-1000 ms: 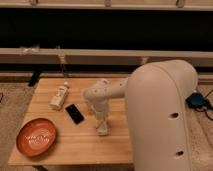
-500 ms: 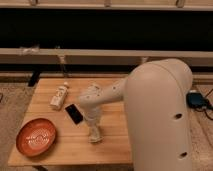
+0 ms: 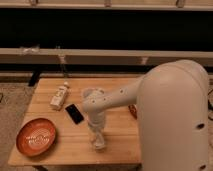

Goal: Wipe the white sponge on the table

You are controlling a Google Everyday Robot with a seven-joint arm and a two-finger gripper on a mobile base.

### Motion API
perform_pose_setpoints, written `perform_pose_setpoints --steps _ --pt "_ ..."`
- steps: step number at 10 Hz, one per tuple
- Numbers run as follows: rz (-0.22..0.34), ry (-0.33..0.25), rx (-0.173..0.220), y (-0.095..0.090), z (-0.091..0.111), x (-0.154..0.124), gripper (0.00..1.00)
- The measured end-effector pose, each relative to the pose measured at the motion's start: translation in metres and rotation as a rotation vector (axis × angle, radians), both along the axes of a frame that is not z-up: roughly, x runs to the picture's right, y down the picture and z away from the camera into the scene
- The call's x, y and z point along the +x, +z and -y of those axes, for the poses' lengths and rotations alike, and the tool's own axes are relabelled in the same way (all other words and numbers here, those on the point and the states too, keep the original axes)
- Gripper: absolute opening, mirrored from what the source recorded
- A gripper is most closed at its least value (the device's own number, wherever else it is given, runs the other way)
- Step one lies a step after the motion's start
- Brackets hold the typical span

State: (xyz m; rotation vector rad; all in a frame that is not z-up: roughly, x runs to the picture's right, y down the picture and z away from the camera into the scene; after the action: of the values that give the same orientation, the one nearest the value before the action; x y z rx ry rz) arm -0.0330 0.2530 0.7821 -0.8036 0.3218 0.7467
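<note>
The table (image 3: 120,85) is a light-brown wooden top in the middle of the camera view. My gripper (image 3: 98,142) points straight down near the table's front edge, just left of centre. It is shut on the white sponge (image 3: 100,145), a small pale block at its tip that rests on the wood. The arm's white wrist (image 3: 95,102) stands above it, and the large white arm housing (image 3: 172,120) hides the table's right part.
A black phone (image 3: 75,113) lies left of the arm. A white labelled bottle (image 3: 59,96) lies at the back left. An orange bowl (image 3: 36,136) sits at the front left corner. A dark wall with a ledge runs behind the table.
The gripper with the sponge has slid over the table toward the front edge, first a little left, then back right and nearer. The other things have not moved.
</note>
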Motion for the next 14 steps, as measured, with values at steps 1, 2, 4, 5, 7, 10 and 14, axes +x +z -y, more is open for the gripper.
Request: perform_pose_setpoints --steps 1,2,4,5,7,10,14 --pt "-0.017 0.004 -0.012 -0.001 -0.005 0.009 0.0" --pt "-0.044 0.009 -0.026 -0.001 -0.012 0.018 0.0" --pt "-0.101 0.02 -0.055 0.001 -0.024 0.038 0.0" --pt "-0.14 0.039 -0.065 0.003 -0.029 0.052 0.0" --pt "-0.186 0.056 -0.073 0.007 -0.031 0.07 0.0" --pt "-0.187 0.053 -0.074 0.006 -0.03 0.071 0.0" --pt "-0.234 0.075 -0.063 0.014 -0.024 0.09 0.0"
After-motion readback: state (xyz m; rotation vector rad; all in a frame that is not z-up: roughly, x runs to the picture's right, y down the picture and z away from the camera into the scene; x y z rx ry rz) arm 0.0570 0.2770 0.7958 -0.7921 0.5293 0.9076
